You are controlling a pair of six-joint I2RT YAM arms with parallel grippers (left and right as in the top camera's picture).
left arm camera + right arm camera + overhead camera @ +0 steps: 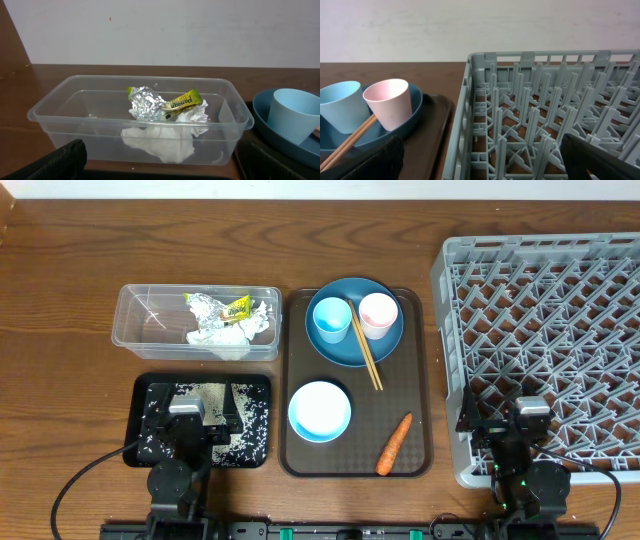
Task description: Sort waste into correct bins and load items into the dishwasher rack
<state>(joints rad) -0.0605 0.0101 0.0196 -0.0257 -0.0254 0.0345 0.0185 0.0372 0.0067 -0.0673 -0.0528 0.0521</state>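
Both are spread wide open, nothing held. The left gripper (pixel 160 162) sits over the black tray (pixel 141 386) with the rice (pixel 208 394), and the right gripper (pixel 482 160) is at the near edge of the rack (pixel 545 320). The napkins (pixel 161 142) and wrapper (pixel 149 103) are in the tub (pixel 138 330). The blue cup (pixel 331 321), pink cup (pixel 378 314) and chopsticks (pixel 367 352) are on the plate (pixel 388 346), with the bowl (pixel 320 411) near it.

Your L arm (pixel 168 480) & R arm (pixel 530 485): both folded low.
L gripper (pixel 159 162) & R gripper (pixel 480 160) level, facing fwd, fingers (pixel 62 160) spread wide.
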